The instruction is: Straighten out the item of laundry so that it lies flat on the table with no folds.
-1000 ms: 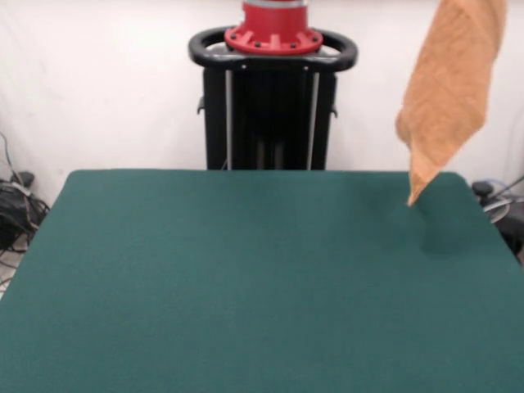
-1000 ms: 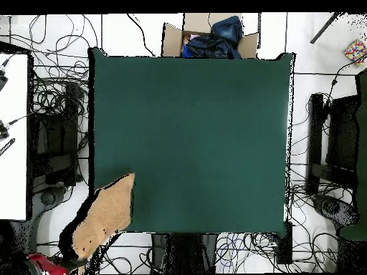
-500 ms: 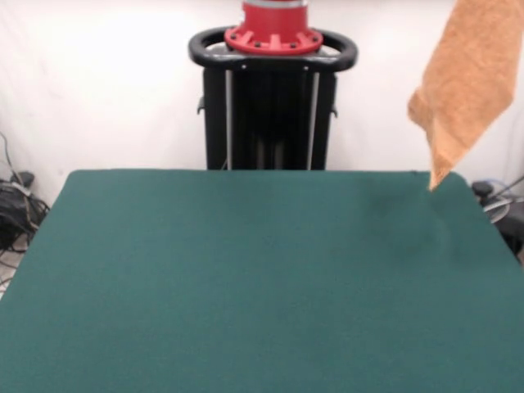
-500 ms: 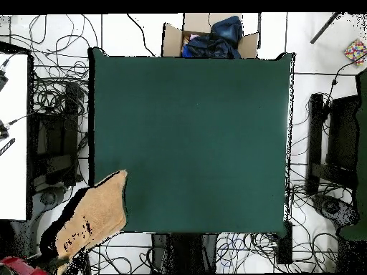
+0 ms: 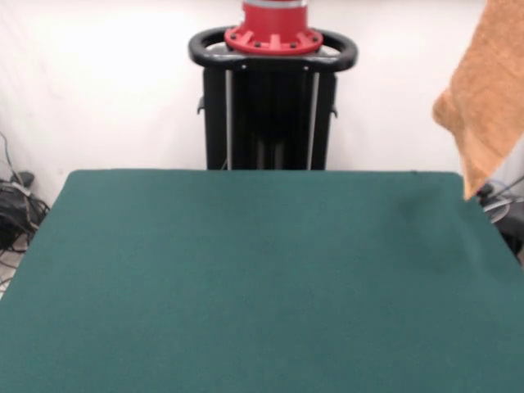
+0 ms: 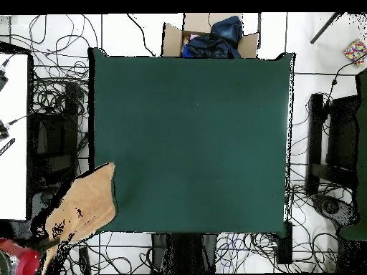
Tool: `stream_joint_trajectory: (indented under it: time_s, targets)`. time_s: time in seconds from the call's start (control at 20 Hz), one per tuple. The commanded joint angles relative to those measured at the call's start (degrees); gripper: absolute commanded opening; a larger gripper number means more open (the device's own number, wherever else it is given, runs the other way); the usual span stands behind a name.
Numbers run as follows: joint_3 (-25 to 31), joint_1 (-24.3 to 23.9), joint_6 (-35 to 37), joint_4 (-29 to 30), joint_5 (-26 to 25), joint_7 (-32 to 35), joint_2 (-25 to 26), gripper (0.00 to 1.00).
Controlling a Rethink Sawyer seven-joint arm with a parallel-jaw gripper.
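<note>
The orange-tan towel (image 5: pixel 487 90) hangs in the air at the far right of the front view, its lower tip just above the far right corner of the green table (image 5: pixel 246 278). Its top runs out of the picture. In the overhead view the towel (image 6: pixel 82 208) hangs over the table's (image 6: pixel 193 136) lower left corner and mostly beyond its edge. A red part of the arm (image 6: pixel 18 259) shows at the bottom left, just past the towel's end. The gripper itself shows dark between the red part and the towel.
The black pedestal with its red top (image 5: pixel 273 90) stands behind the table's far edge. A cardboard box of clothes (image 6: pixel 209 39) sits beyond the table's top edge in the overhead view. Cables cover the floor around the table. A white desk (image 6: pixel 13 136) stands at the left.
The hanging towel has moved steadily rightward in the front view, outward past the table's corner. In the overhead view it slid left and slightly up, off the table, with the red arm.
</note>
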Motion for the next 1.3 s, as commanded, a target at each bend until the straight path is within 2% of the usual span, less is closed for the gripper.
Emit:
stream_joint_trajectory:
  time_s: [0.05,0.55,0.75,1.3]
  targets:
    - [6.2,-5.6,1.1,-2.5,-5.8,-12.5,1.6,0.0]
    - [12.7,-16.3,-4.1,-6.8,-12.6,-25.5,0.6,0.0]
    - [14.6,-19.5,-5.9,-6.9,-13.3,-28.5,0.6,0.0]
    - [18.4,-28.7,-16.3,-1.9,-12.9,-35.9,0.4,0.0]
